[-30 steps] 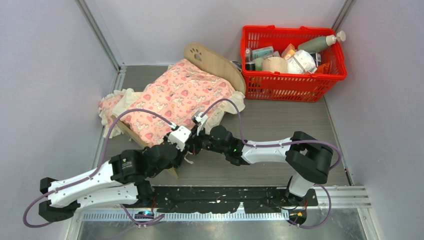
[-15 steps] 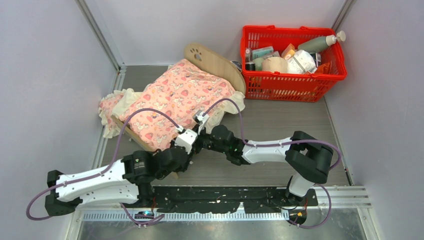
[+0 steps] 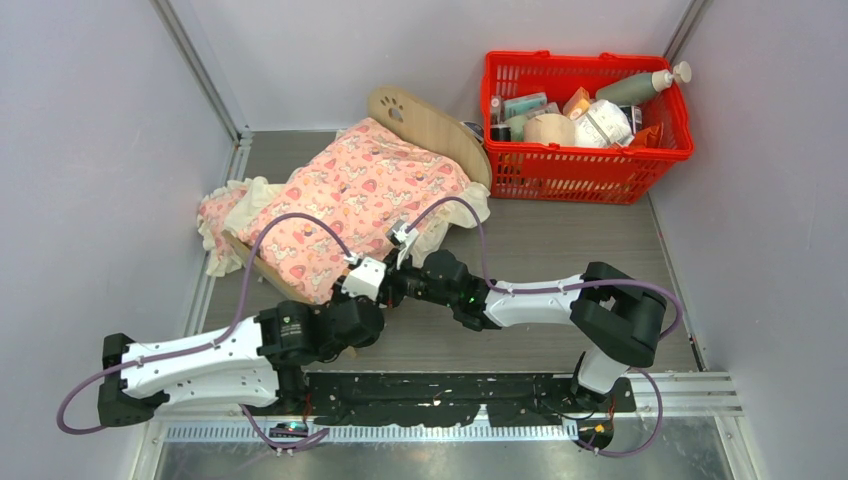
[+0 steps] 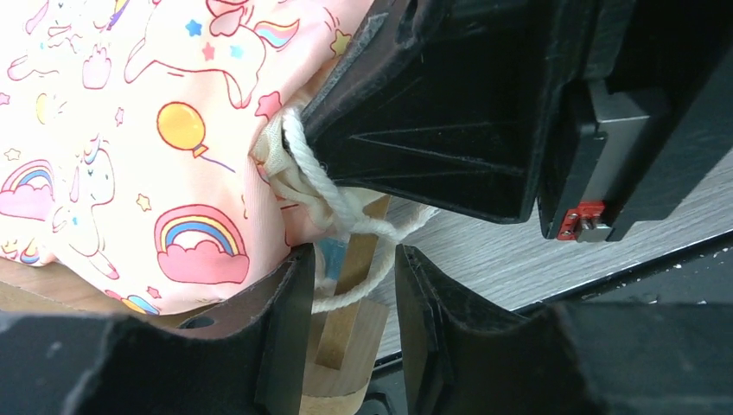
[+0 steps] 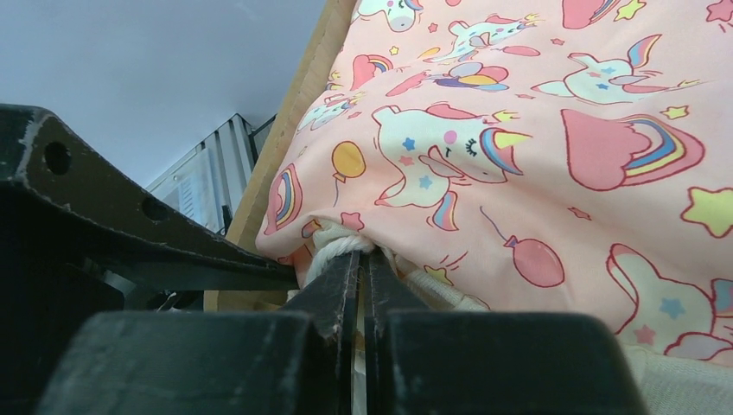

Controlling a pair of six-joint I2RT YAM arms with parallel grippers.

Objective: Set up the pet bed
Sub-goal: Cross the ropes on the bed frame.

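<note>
Looking down from above, we see the pet bed (image 3: 432,124) standing slantwise on the left half of the grey counter (image 3: 560,250), toward the far side, with its arched headboard (image 3: 450,140) at the far right end, just beside the red basket (image 3: 585,172). A pink unicorn-print blanket (image 3: 350,195) with a cream frill covers the bed from the headboard down to its near left end. A small pink frilled pillow (image 3: 213,213) lies against the bed's left side, on the counter. The basket sits in the far right corner, filled with packets, a roll of tape (image 3: 548,128) and a pump bottle (image 3: 640,87) lying across its top.

Both arms reach in to the blanket's near corner and meet there. The right tool (image 5: 363,264) is together, its two fingers (image 5: 333,298) clamped on the cream cord (image 5: 333,246) that edges the blanket, right where the pink cloth bunches. The left tool (image 4: 353,259) is apart: its fingers (image 4: 290,328) stand one on each side of a wooden leg (image 4: 350,346) of the bed, under the blanket's hem, with a loop of the cord hanging between them, and a gap shows beside the leg, so they do not clamp it. In the left wrist view the right tool's black body fills the upper right.
</note>
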